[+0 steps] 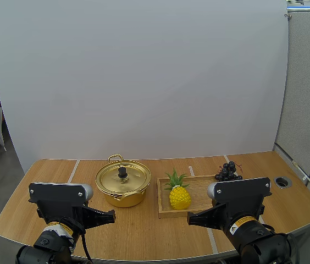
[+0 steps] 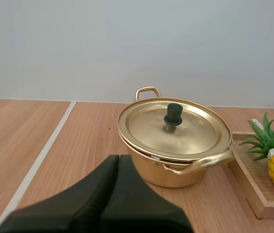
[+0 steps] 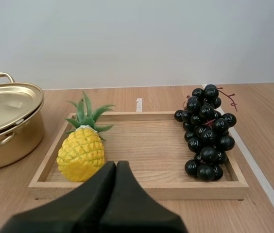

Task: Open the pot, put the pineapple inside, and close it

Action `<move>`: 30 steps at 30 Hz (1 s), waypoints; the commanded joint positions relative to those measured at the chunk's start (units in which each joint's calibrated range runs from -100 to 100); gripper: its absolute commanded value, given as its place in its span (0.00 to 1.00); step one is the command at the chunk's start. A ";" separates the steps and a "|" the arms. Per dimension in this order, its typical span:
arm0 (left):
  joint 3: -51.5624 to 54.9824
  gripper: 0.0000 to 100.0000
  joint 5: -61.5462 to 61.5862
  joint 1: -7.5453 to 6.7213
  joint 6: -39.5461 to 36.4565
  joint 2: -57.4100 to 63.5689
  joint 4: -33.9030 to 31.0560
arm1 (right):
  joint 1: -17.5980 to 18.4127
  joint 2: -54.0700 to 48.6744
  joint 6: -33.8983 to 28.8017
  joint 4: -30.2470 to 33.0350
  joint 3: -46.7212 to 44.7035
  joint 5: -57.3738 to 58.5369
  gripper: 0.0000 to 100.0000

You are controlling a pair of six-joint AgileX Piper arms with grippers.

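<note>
Surface: a wooden table [image 1: 34, 181] with pale seams running front to back, filling the lower half of the high view. A plain white panel [image 1: 144, 77] stands behind it. A grey partition [image 1: 309, 82] closes the right edge of the frame.

Left of centre on the table stands the gold pot [image 1: 116, 199]. Its lid [image 1: 133, 179] is on, black knob [image 1: 122, 172] upright in the middle. One loop handle points to the back and the other to the front.

Just right of the pot, apart from it, lies the wooden tray [image 1: 199, 184]. The pineapple [image 1: 180, 197] lies on its side at the tray's left end, on the side nearest the pot, green crown towards the back. A bunch of dark grapes [image 1: 227, 171] lies at the tray's right end, towards the back. Farther right, near the table's edge, we note a round hole [image 1: 282, 181] in the top.

Arms: the left gripper [image 1: 112, 216] sits at lower left of the high view, in front of the pot and clear of it, its tip pointing towards centre. In the left wrist view its fingers lie pressed together as one dark wedge, holding nothing, with the pot ahead. The right gripper [image 1: 189, 220] sits at lower right, in front of the tray, its tip pointing towards centre. In the right wrist view its fingers are likewise closed together on nothing, with the pineapple just beyond them.
</note>
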State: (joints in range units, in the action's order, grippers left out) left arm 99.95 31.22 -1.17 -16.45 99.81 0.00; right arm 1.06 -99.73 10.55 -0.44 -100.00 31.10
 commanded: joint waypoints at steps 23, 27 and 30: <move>-1.42 0.00 0.22 0.06 -0.95 0.19 0.00 | 0.05 -0.27 0.63 -0.10 1.77 2.55 0.00; -8.69 0.00 3.80 0.06 0.06 0.19 0.00 | 0.05 -0.27 0.63 -0.10 9.84 8.09 0.00; -15.00 0.00 7.02 0.06 1.66 0.19 0.00 | 0.05 -0.27 0.63 -0.10 16.47 12.08 0.00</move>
State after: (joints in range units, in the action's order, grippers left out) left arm 89.94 35.95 -1.17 -16.12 99.81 0.00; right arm 1.06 -99.85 10.55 -0.44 -88.24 40.31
